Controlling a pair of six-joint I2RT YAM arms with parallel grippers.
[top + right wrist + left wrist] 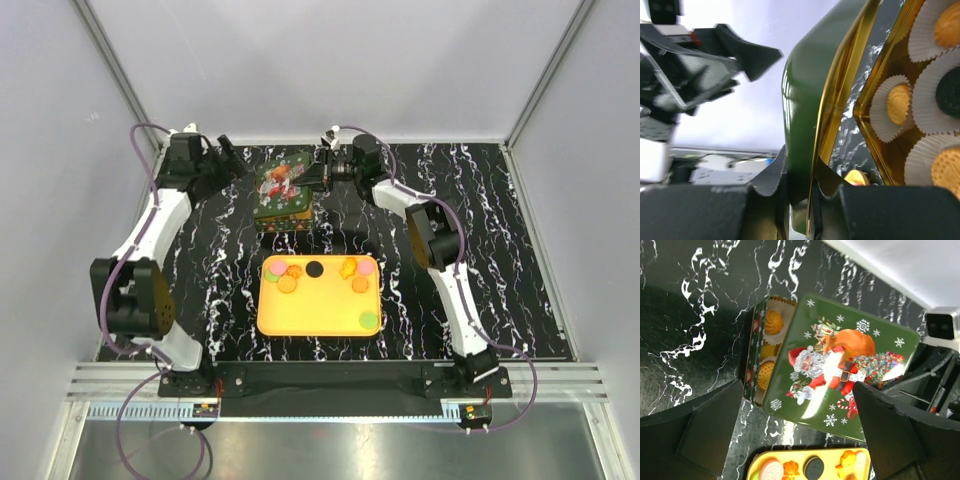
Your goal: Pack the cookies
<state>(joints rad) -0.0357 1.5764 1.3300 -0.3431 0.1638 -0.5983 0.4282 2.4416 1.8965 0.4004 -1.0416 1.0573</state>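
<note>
Green and shiny, with Santa painted on it, the lid [840,370] sits crooked on top of the tin [756,375], slid over so one side of the tin shows. I think it is held like that so the tin can be closed. The right gripper [799,192] has its fingers nearly closed on the lid's thin gold rim, pinching it at the tin's right side, with its arm stretched long and low over the table. The left gripper [228,158] is wide open and holds nothing. It hangs just beside the tin's left side, pointing at it, maybe ready to steady the tin. Inside the tin I can see white paper cups [879,114], already filled. Other cookies [290,276] lie on a yellow tray [315,312] just in front of the tin, on the side nearer the arms' bases, and none of them is picked up.
</note>
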